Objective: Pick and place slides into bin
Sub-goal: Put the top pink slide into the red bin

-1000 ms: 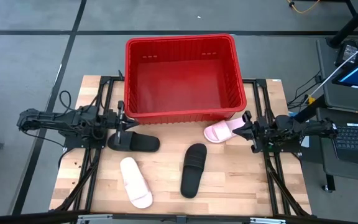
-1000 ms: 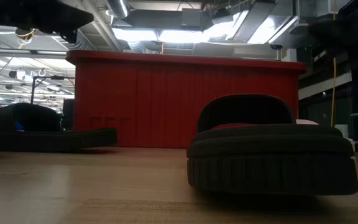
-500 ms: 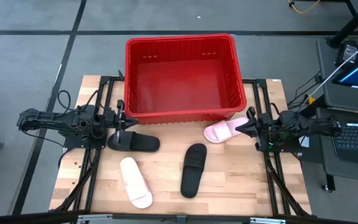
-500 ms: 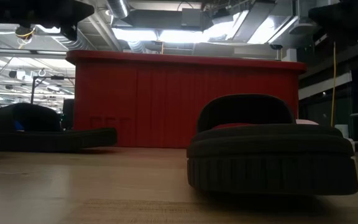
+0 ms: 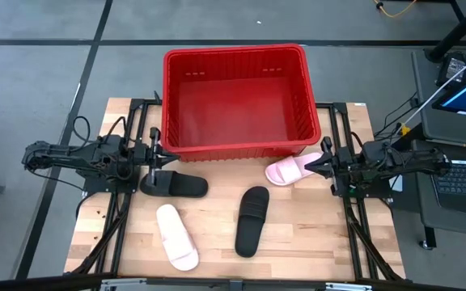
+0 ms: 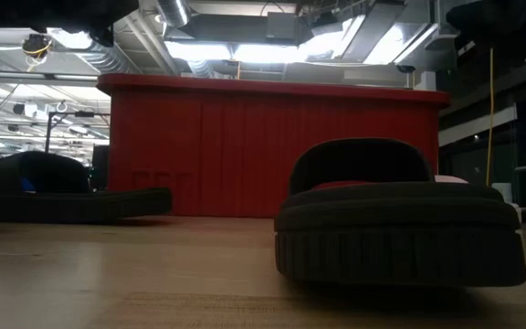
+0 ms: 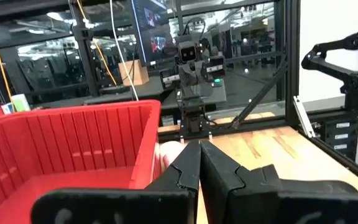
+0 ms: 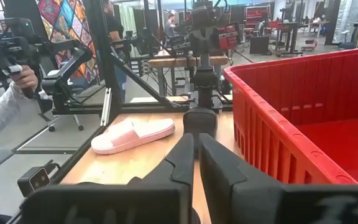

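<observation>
We show four rubber slides [image 5: 249, 220] lying on the wooden table [image 5: 298, 242] before the empty red plastic bin [image 5: 237, 101]; clenched left gripper [image 5: 158, 153] and barely parted right gripper [image 5: 320, 163] hover well above them.

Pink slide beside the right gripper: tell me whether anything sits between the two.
Nothing visible does. In the high view the right gripper points at the pink slide, which lies just past its fingertips, with only bare table around it. The bin stands just behind, also unobstructed.

Overhead, table-level, two wrist views; shared bin [image 5: 237, 101].
</observation>
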You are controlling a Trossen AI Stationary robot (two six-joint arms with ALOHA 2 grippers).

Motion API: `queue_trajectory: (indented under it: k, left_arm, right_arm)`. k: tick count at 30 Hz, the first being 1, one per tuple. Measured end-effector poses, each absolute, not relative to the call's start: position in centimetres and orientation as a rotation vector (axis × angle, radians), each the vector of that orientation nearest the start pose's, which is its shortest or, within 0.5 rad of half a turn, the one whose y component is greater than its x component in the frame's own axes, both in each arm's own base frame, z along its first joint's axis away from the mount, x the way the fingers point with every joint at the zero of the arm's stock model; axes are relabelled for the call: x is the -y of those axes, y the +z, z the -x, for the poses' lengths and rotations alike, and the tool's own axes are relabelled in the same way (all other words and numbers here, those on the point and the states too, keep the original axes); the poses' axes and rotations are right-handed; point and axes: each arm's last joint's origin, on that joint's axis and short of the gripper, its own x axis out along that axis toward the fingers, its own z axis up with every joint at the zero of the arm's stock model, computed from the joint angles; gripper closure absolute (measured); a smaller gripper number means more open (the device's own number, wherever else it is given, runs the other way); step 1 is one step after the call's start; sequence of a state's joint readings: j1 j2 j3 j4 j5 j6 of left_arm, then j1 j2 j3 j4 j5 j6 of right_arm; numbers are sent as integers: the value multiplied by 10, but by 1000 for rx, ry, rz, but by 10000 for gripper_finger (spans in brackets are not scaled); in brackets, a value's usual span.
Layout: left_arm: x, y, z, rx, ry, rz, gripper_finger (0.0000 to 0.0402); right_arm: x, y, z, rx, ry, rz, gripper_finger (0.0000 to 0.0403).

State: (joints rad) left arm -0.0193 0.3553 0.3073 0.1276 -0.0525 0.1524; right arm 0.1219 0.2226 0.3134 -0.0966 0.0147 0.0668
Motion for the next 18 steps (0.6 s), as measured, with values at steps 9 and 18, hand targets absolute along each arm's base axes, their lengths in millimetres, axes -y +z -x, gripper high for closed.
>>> queue_trajectory:
  k: [9,18]
  left_arm:
    - [1,252,-116,82,40,-150,399]
    - [1,252,-116,81,40,-150,399]
  right_arm:
    - [-11,243,-97,-9,107,-65,369]
    - [-11,243,-97,-3,106,34,368]
